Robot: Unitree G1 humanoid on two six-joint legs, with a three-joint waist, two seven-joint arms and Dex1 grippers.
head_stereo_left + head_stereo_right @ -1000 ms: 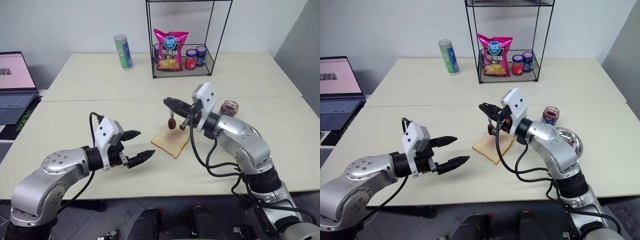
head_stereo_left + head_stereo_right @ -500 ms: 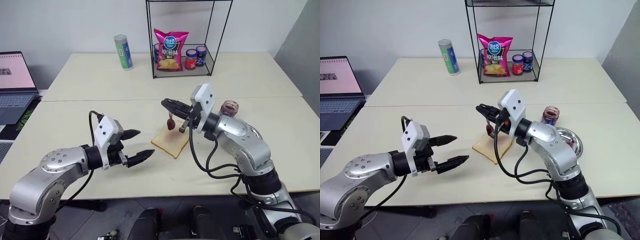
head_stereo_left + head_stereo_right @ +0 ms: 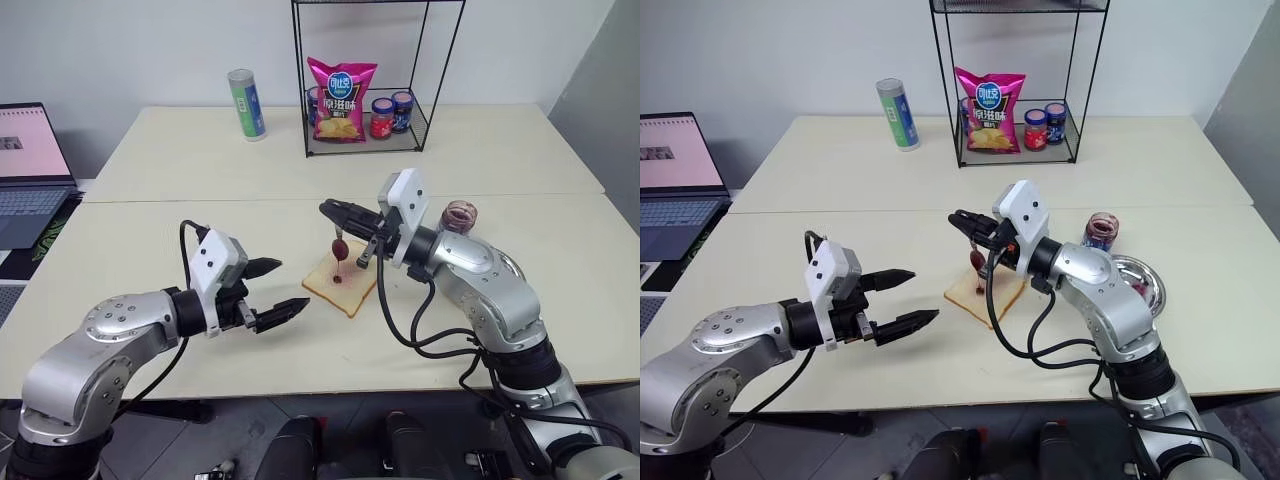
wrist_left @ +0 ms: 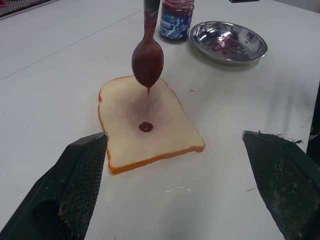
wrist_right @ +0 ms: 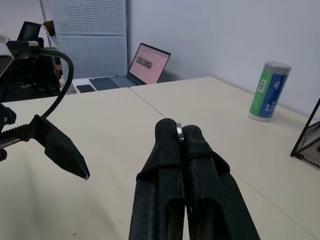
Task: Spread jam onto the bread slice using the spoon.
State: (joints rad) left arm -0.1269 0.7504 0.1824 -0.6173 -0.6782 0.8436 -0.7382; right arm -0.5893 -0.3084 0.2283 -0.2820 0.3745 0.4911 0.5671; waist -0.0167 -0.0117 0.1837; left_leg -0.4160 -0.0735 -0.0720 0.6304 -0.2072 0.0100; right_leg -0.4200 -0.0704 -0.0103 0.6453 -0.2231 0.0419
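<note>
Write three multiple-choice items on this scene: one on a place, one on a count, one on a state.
1. Where does the spoon hang?
A. above the bread
B. in the dish
C. on the rack

2. How many capped jars stand in the rack beside the chip bag?
A. none
B. two
C. five

3. How is the left pincer?
A. shut on the spoon
B. shut on the bread
C. open, holding nothing

Key:
1 A, its bowl drips jam onto the slice.
2 B, a red-capped and a blue-capped one show.
3 C, its fingers stand apart; the right pincer holds the spoon.
</note>
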